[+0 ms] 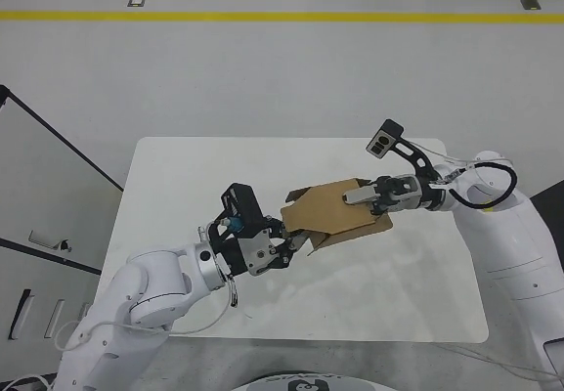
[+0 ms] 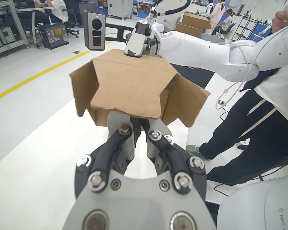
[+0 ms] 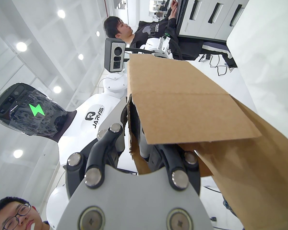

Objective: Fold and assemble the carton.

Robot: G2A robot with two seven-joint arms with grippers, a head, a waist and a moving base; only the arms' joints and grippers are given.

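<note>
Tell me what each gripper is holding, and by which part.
Only the right gripper holds the carton. The left gripper is shut and empty at its open end, and the right gripper grips the cardboard edge at the opposite end.

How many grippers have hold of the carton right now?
1. The left gripper is shut on nothing at the end of the carton nearer the robot; the right gripper is shut on the opposite end's top edge.
</note>
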